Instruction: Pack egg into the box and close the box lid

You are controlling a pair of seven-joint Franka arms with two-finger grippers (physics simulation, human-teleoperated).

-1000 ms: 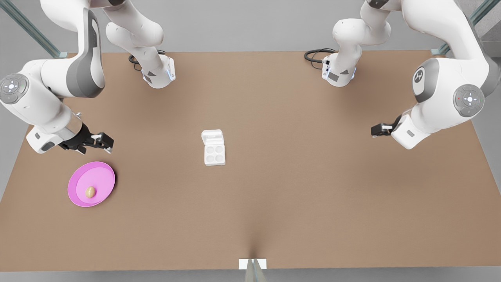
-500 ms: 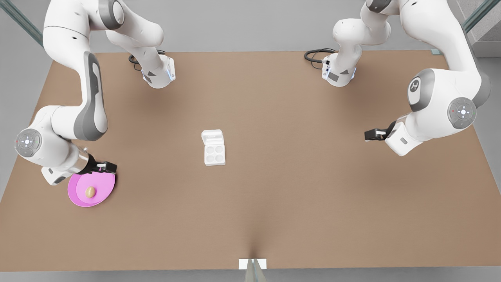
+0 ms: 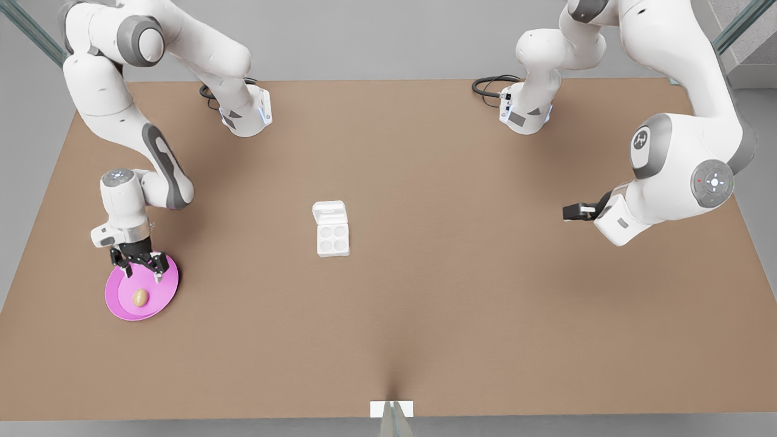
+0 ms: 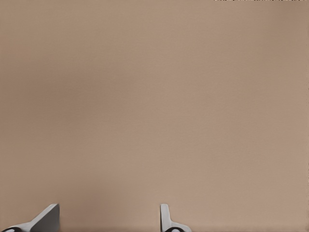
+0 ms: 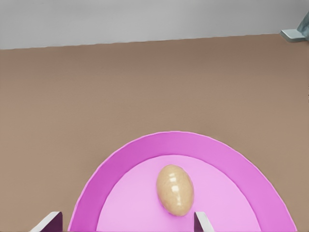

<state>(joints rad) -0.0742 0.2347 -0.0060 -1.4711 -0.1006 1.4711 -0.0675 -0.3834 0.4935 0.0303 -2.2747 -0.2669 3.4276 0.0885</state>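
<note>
The tan egg (image 3: 140,297) (image 5: 175,189) lies in the middle of a pink plate (image 3: 165,290) (image 5: 179,143) at the front view's left. My right gripper (image 3: 139,263) (image 5: 126,225) points down over the plate's far rim, just behind the egg, open with nothing between its fingers. The white box (image 3: 333,238) sits at the table's centre with its four cups bare and its box lid (image 3: 329,213) folded back flat. My left gripper (image 3: 570,211) (image 4: 107,223) hovers open over bare table at the front view's right, far from the box.
Both arm bases (image 3: 246,115) (image 3: 525,112) stand at the table's far edge with black cables beside them. A small white tab (image 3: 391,408) sits at the near edge. Brown table (image 3: 461,291) stretches wide around the box.
The right arm has swung its wrist upright, so its gripper now points straight down over the plate's far rim. The left gripper has drifted slightly toward the centre.
</note>
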